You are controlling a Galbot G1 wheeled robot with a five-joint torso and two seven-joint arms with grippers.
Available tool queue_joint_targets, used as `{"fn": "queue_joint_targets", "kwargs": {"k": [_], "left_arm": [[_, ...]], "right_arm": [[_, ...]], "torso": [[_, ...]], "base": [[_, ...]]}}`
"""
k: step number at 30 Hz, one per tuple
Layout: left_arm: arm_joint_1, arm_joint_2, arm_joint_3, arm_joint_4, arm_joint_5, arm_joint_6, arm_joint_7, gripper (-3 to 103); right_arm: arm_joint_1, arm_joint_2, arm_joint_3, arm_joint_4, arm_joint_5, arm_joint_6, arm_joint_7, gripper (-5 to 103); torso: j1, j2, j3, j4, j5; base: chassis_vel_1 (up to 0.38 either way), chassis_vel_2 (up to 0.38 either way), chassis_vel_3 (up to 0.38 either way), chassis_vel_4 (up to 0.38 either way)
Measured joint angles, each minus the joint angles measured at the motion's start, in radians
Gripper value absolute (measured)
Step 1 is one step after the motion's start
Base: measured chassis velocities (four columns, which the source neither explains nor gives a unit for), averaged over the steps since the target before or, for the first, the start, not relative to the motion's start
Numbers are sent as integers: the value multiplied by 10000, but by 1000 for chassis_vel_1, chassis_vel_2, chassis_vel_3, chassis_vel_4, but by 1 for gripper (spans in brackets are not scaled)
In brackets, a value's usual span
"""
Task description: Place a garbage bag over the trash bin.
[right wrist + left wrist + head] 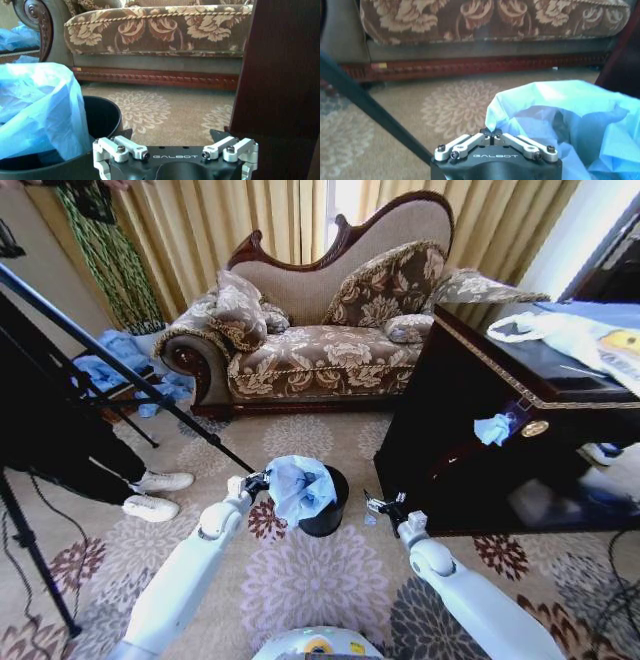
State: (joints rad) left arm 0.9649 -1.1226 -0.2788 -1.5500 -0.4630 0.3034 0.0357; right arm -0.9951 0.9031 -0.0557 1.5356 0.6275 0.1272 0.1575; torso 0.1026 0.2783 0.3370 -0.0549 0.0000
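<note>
1. One sofa (330, 330) with a floral cover and dark carved wood frame stands along the far side of the carpet (300, 580), in front of gold curtains; there are several loose cushions on it.
2. One dark cabinet (480, 430) sits at the right side of the carpet. On its top lies one white plastic bag (570, 335) with a yellow mark, and a small scrap of pale-blue film (493, 428) hangs at its front face.
3. One heap of darker blue cloth (125, 365) lies on the floor by the sofa's left arm, behind the black tripod legs (120, 370).
4. One trash bin (325, 505), black and round, stands on the carpet between the two arms, just left of the cabinet's near corner. Part of its inner wall shows bare and dark on the side toward the right hand.
5. One garbage bag (298, 485), pale-blue and crinkled, is bunched over the bin's left side, partly draped inside and partly puffed up above the rim.
6. The left hand (252, 482) is at the bag's left edge, its fingers pinched closed on a fold of the film; the word "GALBOT" reads on its body in the left wrist view.
7. The right hand (380, 505) hangs low just right of the bin, beside the cabinet, its fingers spread wide and holding nothing; it also carries "GALBOT".
</note>
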Motion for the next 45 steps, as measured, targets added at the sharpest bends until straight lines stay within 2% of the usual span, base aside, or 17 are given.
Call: {"fn": "queue_joint_targets", "kwargs": {"k": [9, 16, 17, 21, 22, 24, 25, 28, 36, 45], "left_arm": [[-636, -446, 323, 1787, 84, -424, 6, 0], [-963, -606, 515, 2277, 116, -535, 101, -2], [-971, -627, 534, 2278, 127, -536, 117, 6], [-847, -660, 566, 2085, 218, -534, 153, 0], [-847, -660, 566, 2085, 218, -534, 153, 0], [-715, -663, 567, 2022, 324, -532, 197, 0], [-715, -663, 567, 2022, 324, -532, 197, 0], [-586, -683, 551, 2007, 401, -543, 230, 0], [-553, -747, 502, 2017, 477, -551, 238, 0], [-532, -929, 485, 2058, 581, -583, 256, 0]], "right_arm": [[-365, -46, 165, 360, -86, 5, 20, 100], [-445, 24, 183, 549, -125, 12, 113, 100], [-451, 39, 184, 699, -32, 2, 236, 100], [-317, 127, 38, 1584, 671, -420, 1573, 100], [-317, 127, 38, 1584, 671, -420, 1573, 100], [-149, 193, -319, 2250, 1178, -886, 2607, 100], [-149, 193, -319, 2250, 1178, -886, 2607, 100], [129, 417, -1172, 2651, 1350, -1488, 3557, 100], [1070, 1258, -2613, 2081, 941, -1698, 4351, 100], [1788, 1942, -3296, 1735, 1312, -1936, 4928, 102]], "torso": [[0, 0, 0, 0, -1], [0, 0, 0, -1, 0], [0, 0, 0, -1, 0], [0, 0, 0, -1, -1], [0, 0, 0, -1, -1], [0, 0, 0, 1, -3], [0, 0, 0, 1, -3], [0, 0, 0, -1, -3], [0, 0, 1, 0, -2], [0, 0, 0, 0, -3]], "base": [[0, 0, 0, 0], [0, 0, 0, 0], [0, 0, 0, 0], [0, 0, 0, 0], [0, 0, 0, 0], [0, 0, 0, 0], [0, 0, 0, 0], [0, 0, 0, 0], [0, 0, 0, 0], [0, 0, 0, 0]]}}
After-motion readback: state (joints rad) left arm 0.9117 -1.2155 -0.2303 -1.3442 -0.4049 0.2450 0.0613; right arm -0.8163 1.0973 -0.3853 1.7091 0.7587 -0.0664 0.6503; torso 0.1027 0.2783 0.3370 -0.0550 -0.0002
